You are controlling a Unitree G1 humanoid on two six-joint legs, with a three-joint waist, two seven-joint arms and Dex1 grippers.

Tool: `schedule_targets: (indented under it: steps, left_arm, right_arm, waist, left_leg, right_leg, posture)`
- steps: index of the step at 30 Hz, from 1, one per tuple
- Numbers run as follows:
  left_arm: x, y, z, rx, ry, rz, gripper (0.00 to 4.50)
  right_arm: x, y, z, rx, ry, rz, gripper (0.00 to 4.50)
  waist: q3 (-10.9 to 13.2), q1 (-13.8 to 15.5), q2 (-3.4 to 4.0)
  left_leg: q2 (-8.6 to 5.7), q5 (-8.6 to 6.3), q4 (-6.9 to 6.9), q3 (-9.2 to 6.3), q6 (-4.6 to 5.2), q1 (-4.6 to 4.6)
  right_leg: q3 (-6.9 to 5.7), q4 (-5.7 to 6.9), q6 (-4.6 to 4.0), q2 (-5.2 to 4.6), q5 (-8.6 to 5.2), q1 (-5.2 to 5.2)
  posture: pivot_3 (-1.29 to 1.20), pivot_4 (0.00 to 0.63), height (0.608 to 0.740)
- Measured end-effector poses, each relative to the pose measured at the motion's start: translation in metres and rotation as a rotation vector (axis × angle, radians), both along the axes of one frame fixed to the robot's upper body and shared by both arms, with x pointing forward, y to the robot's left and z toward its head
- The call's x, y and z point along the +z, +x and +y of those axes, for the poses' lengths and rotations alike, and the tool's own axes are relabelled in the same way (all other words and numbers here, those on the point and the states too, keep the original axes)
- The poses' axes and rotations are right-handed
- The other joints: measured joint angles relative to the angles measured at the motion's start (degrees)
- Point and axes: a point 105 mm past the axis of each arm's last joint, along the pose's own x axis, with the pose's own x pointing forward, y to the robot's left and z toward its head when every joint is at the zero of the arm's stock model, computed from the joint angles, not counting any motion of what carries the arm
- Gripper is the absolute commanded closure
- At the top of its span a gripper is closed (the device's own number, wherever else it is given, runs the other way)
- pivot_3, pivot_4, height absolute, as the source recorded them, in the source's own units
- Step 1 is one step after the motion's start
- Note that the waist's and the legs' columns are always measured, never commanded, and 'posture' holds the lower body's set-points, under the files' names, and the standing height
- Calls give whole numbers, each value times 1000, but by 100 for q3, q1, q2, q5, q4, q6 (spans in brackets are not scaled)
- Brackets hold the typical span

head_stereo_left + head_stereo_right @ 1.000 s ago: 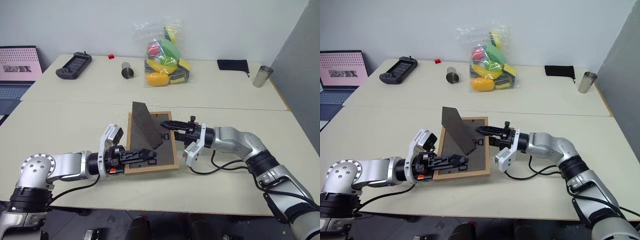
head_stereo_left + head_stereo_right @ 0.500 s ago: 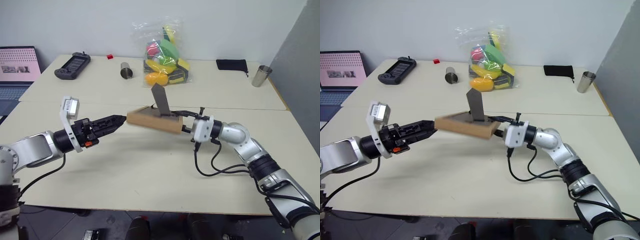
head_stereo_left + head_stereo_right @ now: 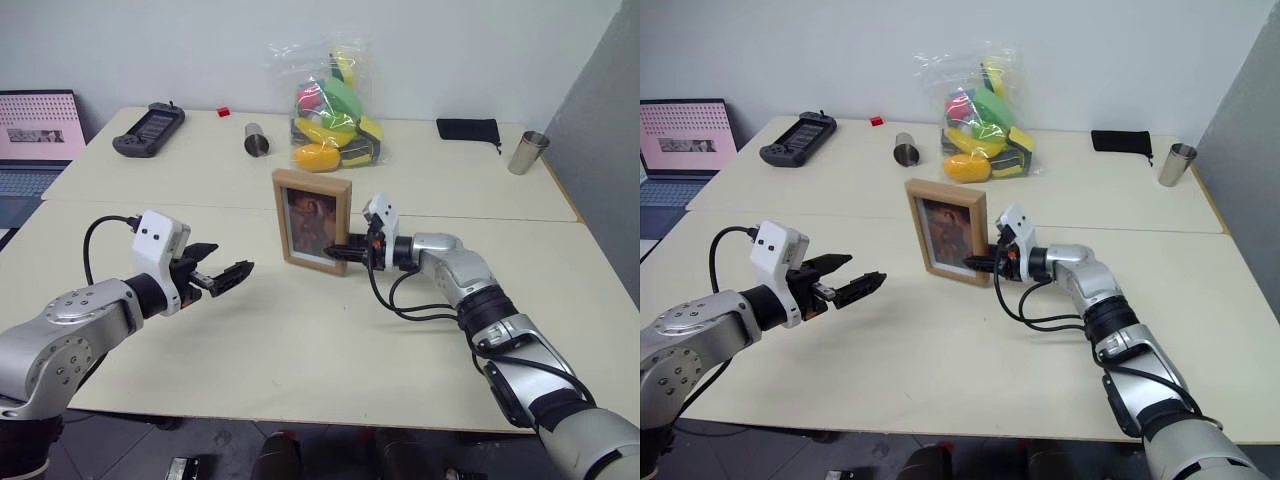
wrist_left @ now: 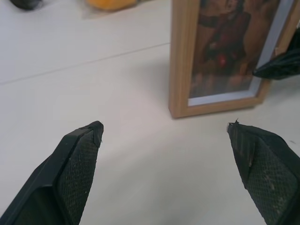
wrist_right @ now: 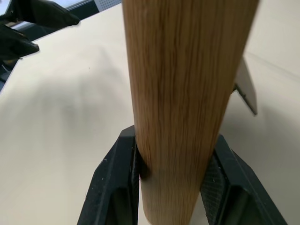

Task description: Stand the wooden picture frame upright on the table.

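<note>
Wooden picture frame (image 3: 313, 221): stood upright near the middle of the tabletop (image 3: 300, 340), picture facing the robot; a second earlier it was held above the table, back up, stand raised. Left end effector (image 3: 232, 273): had let go and drawn back to the frame's left, black textured fingers (image 4: 77, 161) spread wide, holding nothing. Right end effector (image 3: 335, 253): clamped on the frame's lower right edge. Frame: rectangular, light grained wood, glossy glass over a brownish picture. Tabletop: pale cream, smooth.
</note>
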Motion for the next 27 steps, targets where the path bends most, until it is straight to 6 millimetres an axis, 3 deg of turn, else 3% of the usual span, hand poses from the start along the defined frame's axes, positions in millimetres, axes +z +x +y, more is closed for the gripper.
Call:
schedule_targets:
  steps: [3, 9, 13, 17, 21, 25, 27]
  left_arm:
    - [-3, 0, -2, -11, -4, 1, 0]
    - [-5, 3, -4, -15, -21, -1, 0]
    - [-10, 7, -3, -10, -38, 9, 0]
    - [-16, 11, -4, -16, -48, 29, 0]
    - [-17, 11, -2, -47, -50, 55, 0]
    - [-11, 12, 1, -99, -50, 83, 0]
    - [-8, 13, 2, -117, -53, 89, 0]
  right_arm:
    - [-2, 2, -1, -15, 18, 44, 3188]
    - [-10, 5, -5, -58, -3, 55, 1801]
    - [-19, -2, -27, -98, -45, 23, 785]
    - [-25, -14, -62, -175, -144, -60, 7]
    - [-5, -36, -90, -217, -184, -183, 7]
    - [39, -59, -89, -202, -134, -310, 7]
    - [46, -68, -86, -197, -126, -327, 7]
  waist:
    - [0, -9, 0]
    - [0, -21, 0]
    - [0, 15, 0]
    - [0, 36, 0]
    - [0, 34, 0]
    - [0, -51, 0]
    - [0, -52, -1]
  left_leg:
    - [1, 0, 0, -1, 0, 2]
    - [1, 0, 0, -2, 0, 2]
    - [0, 0, 0, -2, 0, -4]
    - [0, 0, 0, -4, 0, -5]
    - [1, 0, 0, -6, 0, -4]
    - [4, -1, -2, -10, 1, 8]
    - [4, -1, -2, -12, 1, 7]
  right_leg:
    - [-2, 2, 0, 0, 0, 0]
    - [-3, 6, 1, 1, 0, 1]
    - [-3, 2, 1, 0, 0, 1]
    - [-4, 1, 2, 0, 0, 1]
    - [-2, 2, 3, 3, -1, -1]
    - [0, 8, 4, 12, -2, 2]
    - [-2, 7, 4, 12, -2, 3]
  posture:
    - [0, 150, 740]
    - [0, 150, 740]
    - [0, 150, 740]
    - [0, 150, 740]
    - [0, 150, 740]
    - [0, 150, 740]
    - [0, 150, 740]
